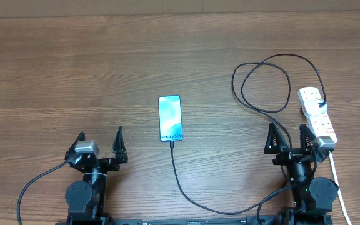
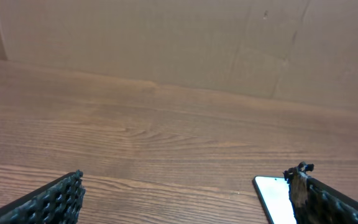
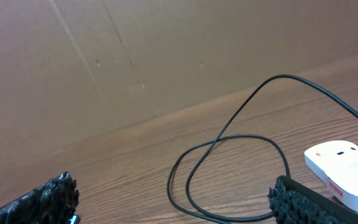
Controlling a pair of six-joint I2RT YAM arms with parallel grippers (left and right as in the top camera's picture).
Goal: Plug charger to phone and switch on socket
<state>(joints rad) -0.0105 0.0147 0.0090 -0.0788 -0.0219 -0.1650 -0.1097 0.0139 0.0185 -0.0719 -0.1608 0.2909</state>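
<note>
The phone (image 1: 170, 118) lies in the middle of the table, screen lit blue-teal, "Galaxy S24" at its near end; its corner shows in the left wrist view (image 2: 277, 198). The charger cable (image 1: 179, 175) meets the phone's near end, runs toward the front edge, then loops at the right (image 1: 264, 84) (image 3: 229, 168) to the black plug in the white socket strip (image 1: 318, 117) (image 3: 347, 171). My left gripper (image 1: 100, 145) (image 2: 185, 199) is open and empty, left of the phone. My right gripper (image 1: 289, 137) (image 3: 176, 202) is open and empty, just left of the strip.
The strip's white cord (image 1: 337, 181) runs toward the front edge past my right arm. A brown cardboard wall (image 2: 166, 43) stands at the back of the wooden table (image 1: 74, 81).
</note>
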